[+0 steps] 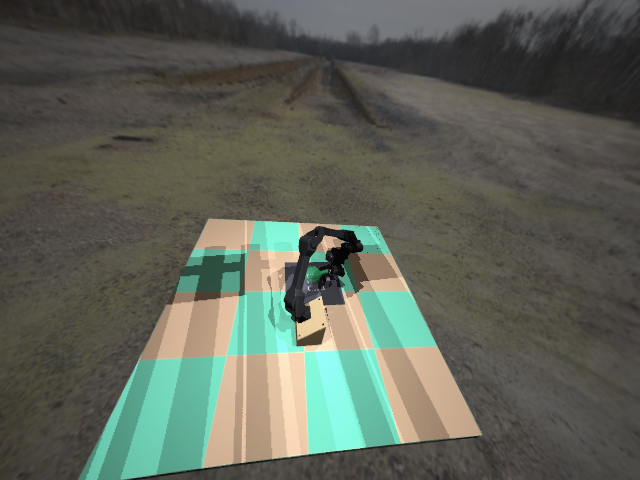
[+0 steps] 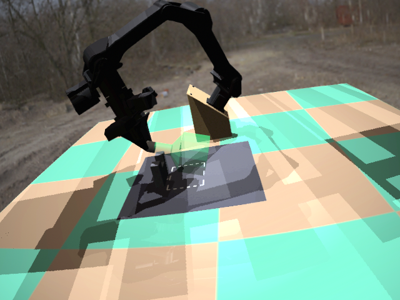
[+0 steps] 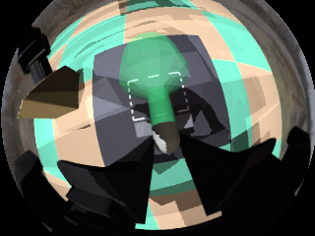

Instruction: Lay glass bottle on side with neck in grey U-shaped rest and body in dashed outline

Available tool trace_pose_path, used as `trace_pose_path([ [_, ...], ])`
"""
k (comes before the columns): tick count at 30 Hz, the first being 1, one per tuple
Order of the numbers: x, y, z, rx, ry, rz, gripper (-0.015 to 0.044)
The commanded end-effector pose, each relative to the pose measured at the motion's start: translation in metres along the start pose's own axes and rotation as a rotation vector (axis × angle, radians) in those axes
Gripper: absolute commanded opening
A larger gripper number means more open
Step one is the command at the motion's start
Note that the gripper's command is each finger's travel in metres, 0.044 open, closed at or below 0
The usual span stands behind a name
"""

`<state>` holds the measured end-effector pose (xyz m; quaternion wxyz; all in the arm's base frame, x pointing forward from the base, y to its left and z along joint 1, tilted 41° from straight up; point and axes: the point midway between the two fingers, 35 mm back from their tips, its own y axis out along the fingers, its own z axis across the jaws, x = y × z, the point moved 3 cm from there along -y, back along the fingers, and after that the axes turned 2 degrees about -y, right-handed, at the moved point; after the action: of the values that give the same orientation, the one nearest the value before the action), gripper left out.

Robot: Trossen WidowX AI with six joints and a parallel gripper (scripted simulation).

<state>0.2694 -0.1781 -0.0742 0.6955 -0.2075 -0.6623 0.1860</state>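
Bottle point(image 1: 314, 274) point(image 2: 191, 147) point(image 3: 156, 74) neck in hand point(image 1: 333, 272) point(image 2: 150, 147) point(image 3: 165, 140), hand tilted dn.

A tabletop point(image 1: 268, 403) point(image 2: 307, 258) point(image 3: 236, 29) checkered in mint green and peach carries a tan wedge-shaped block point(image 1: 311, 330) point(image 2: 210, 120) point(image 3: 54, 95). Beyond lies rough brownish ground point(image 1: 180, 170) point(image 2: 290, 64), with bare dark trees point(image 1: 568, 56) point(image 2: 39, 35) on the far side, under grey sky point(image 1: 310, 15).

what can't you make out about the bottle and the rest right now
- Bottle's underside: exterior view; any small gap to the grey mat can't be judged.
- Grey rest: wrist view; its U shape is lost behind the bottle and gripper.
- Dashed outline: top view; too small, partly behind the arm.
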Motion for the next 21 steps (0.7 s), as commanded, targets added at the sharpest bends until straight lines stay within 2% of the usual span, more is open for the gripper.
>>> trace_pose_path([
  [1, -0.003, 0.002, -0.002, -0.001, -0.001, 0.001, 0.0107],
  [21, -0.013, 0.010, -0.003, 0.003, 0.001, -0.003, 0.0107],
])
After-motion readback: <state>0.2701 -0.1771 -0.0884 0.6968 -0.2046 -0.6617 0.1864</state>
